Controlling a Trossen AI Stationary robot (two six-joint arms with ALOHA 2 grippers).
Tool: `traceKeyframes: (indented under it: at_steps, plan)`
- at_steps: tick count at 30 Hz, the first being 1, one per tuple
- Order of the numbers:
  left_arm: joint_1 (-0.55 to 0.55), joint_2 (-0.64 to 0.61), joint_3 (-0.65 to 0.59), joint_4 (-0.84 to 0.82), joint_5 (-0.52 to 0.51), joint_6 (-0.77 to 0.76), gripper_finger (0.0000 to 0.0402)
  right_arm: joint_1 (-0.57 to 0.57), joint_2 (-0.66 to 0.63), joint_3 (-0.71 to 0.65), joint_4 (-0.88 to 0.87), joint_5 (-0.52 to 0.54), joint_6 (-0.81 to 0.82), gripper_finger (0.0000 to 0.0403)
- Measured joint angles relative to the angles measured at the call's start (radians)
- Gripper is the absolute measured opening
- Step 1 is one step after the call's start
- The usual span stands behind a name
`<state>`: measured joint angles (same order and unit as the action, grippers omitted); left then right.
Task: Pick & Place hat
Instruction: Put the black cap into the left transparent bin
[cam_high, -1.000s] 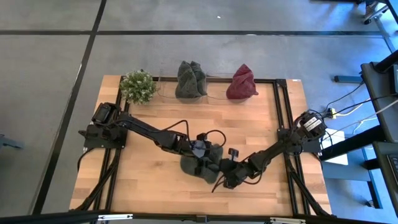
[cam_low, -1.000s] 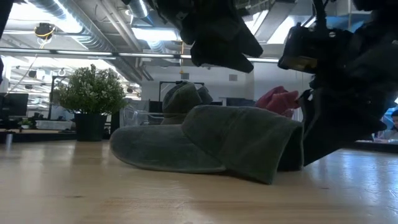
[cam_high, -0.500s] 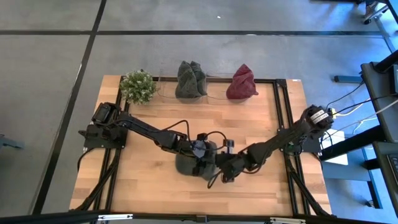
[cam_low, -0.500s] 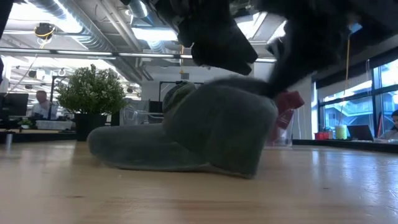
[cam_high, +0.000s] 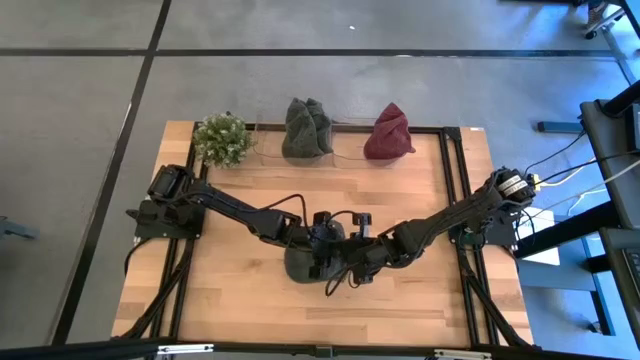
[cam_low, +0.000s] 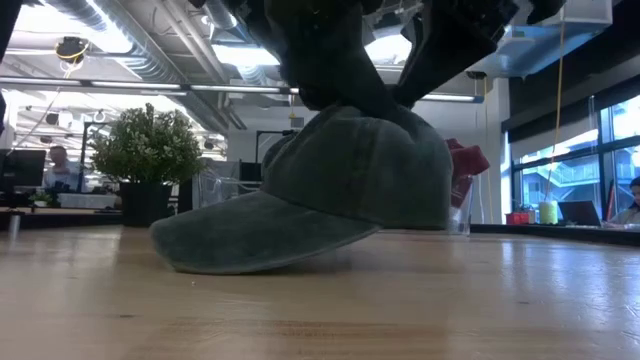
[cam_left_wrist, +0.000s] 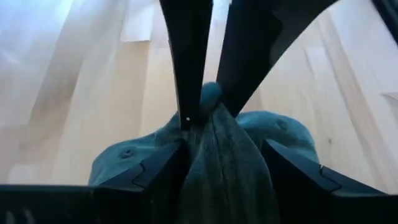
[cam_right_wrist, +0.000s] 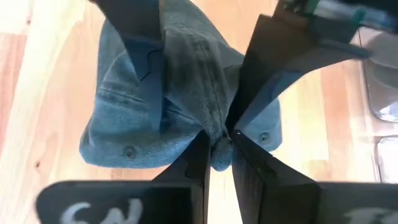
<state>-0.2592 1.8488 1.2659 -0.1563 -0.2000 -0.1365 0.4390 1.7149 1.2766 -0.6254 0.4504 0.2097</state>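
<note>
A grey-green cap (cam_high: 305, 265) lies at the table's middle. In the low view its brim (cam_low: 250, 235) rests on the wood and its crown (cam_low: 370, 170) stands up in a dome. My left gripper (cam_high: 322, 245) reaches in from the left and is half open around the crown's cloth. My right gripper (cam_high: 352, 262) comes from the right and is shut on the crown's top. The two grippers meet nose to nose over the cap. My left gripper has a raised ridge of the crown's cloth (cam_left_wrist: 221, 146) between its two part-open fingers (cam_left_wrist: 158, 174), coming down from above on a slant from the table's left. The brim stays on the table. My right gripper pinches the crown's top button (cam_right_wrist: 221, 152) between its fingertips (cam_right_wrist: 198, 155), slanting down from the table's right. The crown is drawn up into a dome under it, and the brim rests on the wood.
At the far edge stand a potted plant (cam_high: 222, 138), a dark green cap (cam_high: 307, 128) and a red cap (cam_high: 390, 133) on clear holders. Black rails (cam_high: 453, 190) frame the table. A person (cam_low: 65, 158) sits in the room behind. Bare wood lies near and to the left.
My right gripper has shut on the cap's top and raised it. The cap, lying flattened a second ago, now has its crown raised into a dome and has slid a little toward the left.
</note>
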Motion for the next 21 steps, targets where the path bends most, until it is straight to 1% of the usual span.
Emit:
traceKeyframes:
  at_steps: [3, 6, 9, 17, 19, 21]
  plan:
    - [0.001, -0.001, 0.0, -0.005, 0.0, -0.016, 0.0201, 0.001, 0.0, 0.0, 0.002, 0.0, 0.003, 0.0047]
    - [0.0, -0.001, 0.0, -0.012, 0.03, -0.007, 0.0174, 0.002, 0.0, 0.0, 0.009, -0.005, 0.003, 0.0047]
    - [0.0, -0.001, 0.0, -0.012, 0.037, -0.002, 0.0139, 0.002, 0.0, 0.0, 0.009, -0.007, -0.001, 0.0047]
    - [0.001, -0.001, 0.0, -0.021, 0.041, 0.018, 0.0032, 0.002, 0.0, 0.0, 0.009, -0.007, -0.002, 0.0047]
    - [0.001, -0.001, 0.009, -0.034, 0.042, 0.034, 0.0013, 0.002, 0.0, 0.0, 0.009, -0.007, -0.005, 0.0055]
    - [0.002, -0.002, 0.022, -0.056, 0.042, 0.05, 0.0012, 0.001, 0.0, 0.0, 0.009, -0.008, -0.009, 0.0075]
